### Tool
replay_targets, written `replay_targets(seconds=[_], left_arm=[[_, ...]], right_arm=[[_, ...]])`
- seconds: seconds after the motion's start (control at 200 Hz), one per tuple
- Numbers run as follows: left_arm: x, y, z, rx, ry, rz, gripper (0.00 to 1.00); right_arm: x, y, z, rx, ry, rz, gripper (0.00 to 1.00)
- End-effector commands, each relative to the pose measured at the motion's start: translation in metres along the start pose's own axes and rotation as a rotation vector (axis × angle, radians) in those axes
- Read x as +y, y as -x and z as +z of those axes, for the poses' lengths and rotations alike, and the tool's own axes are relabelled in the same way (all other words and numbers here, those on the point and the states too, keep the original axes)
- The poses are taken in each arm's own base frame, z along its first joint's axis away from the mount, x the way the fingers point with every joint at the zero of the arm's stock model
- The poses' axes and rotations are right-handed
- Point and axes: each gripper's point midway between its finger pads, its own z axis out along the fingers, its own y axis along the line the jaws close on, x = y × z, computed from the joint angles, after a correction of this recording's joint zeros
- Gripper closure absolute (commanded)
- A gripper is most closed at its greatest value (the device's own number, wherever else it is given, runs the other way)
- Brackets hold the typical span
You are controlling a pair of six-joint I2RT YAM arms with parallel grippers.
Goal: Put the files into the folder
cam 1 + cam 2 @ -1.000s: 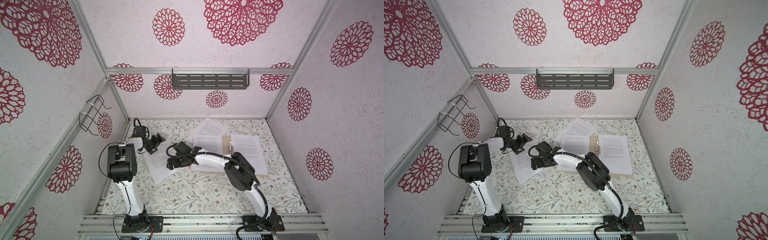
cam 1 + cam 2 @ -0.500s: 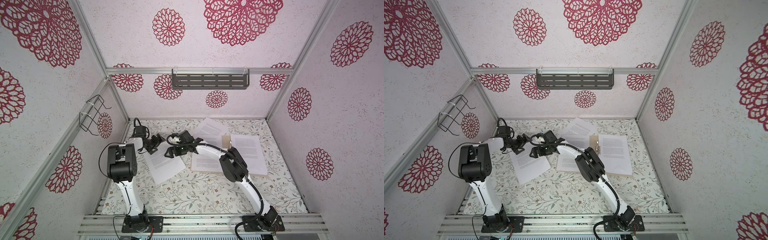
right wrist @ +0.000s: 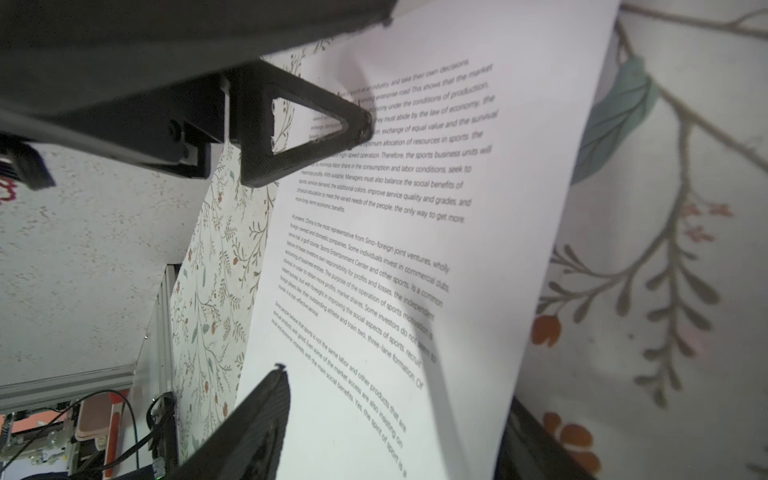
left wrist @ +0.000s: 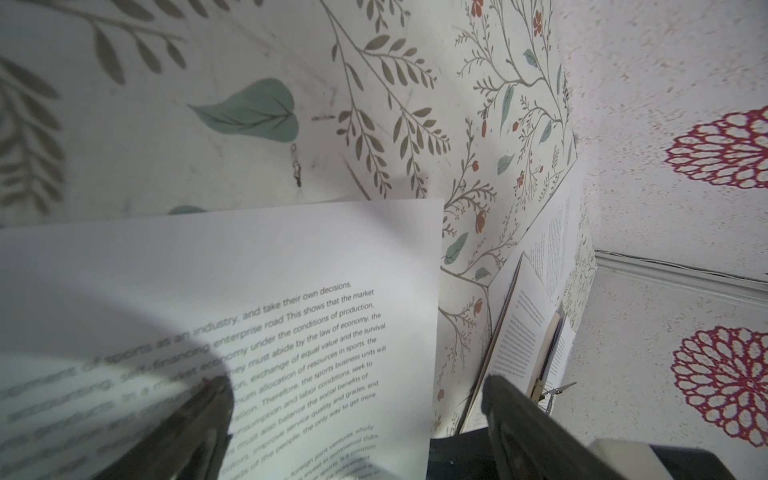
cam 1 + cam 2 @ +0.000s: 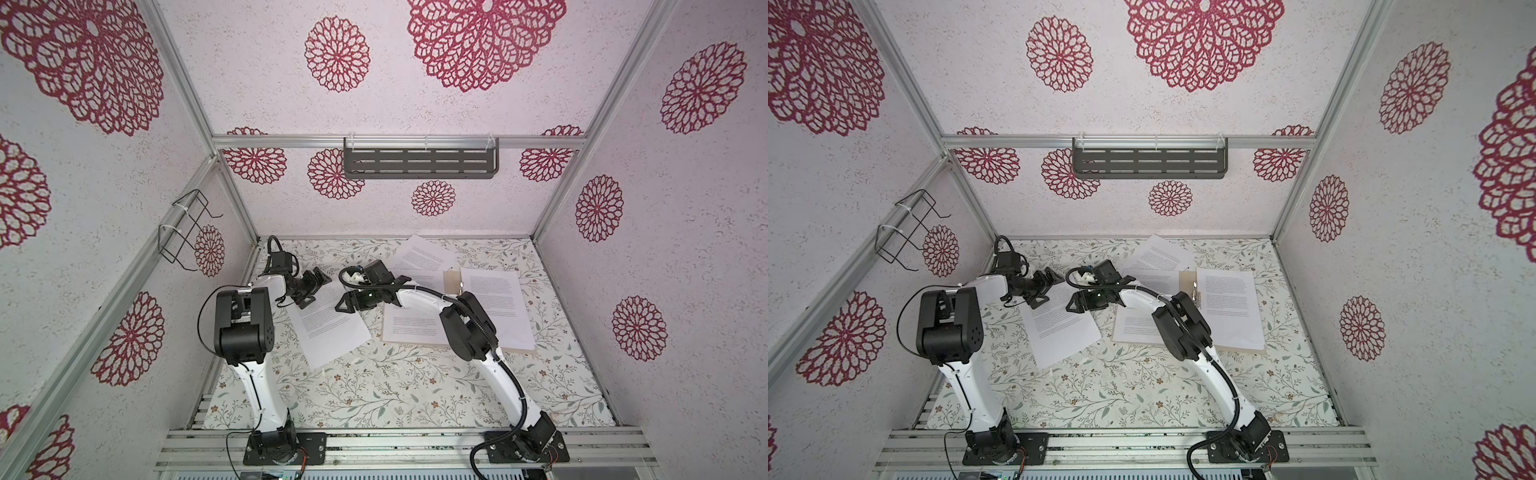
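Note:
The tan folder (image 5: 451,277) (image 5: 1186,276) lies open at the back right, and a printed sheet covers each leaf (image 5: 494,307). One of the files, a loose sheet (image 5: 332,332) (image 5: 1061,332), lies left of it; another (image 5: 424,257) lies at the back. My right gripper (image 5: 340,307) (image 3: 395,390) is open, its jaws straddling that loose sheet's lifted edge (image 3: 478,291). Across the sheet's far corner my left gripper (image 5: 312,290) (image 4: 353,399) stands wide open, one fingertip (image 3: 363,124) touching the paper. Nothing is lifted clear.
A wire basket (image 5: 185,232) hangs on the left wall and a grey shelf (image 5: 419,162) on the back wall. Walls close in on three sides. An aluminium rail (image 5: 395,444) with both arm bases runs along the front. The folder's metal fastener (image 4: 557,388) sticks up.
My right gripper has swung from beside the folder's left leaf to the loose sheet's right edge, and its jaws have narrowed around that edge. The left arm has stayed put.

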Motion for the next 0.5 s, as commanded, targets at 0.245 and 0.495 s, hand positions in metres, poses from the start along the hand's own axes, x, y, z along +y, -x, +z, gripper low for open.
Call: replay_targets(seconds=[0.245, 0.495], left_arm=[[0.038, -0.051, 0.015, 0.151, 0.108, -0.101, 0.03], [-0.028, -0.029, -0.029, 0.067, -0.075, -0.009, 0.02]], right_arm=[[-0.030, -0.021, 0.009, 0.036, -0.084, 0.106, 0.64], [-0.003, 0.010, -0.036, -0.055, -0.038, 0.101, 1.00]])
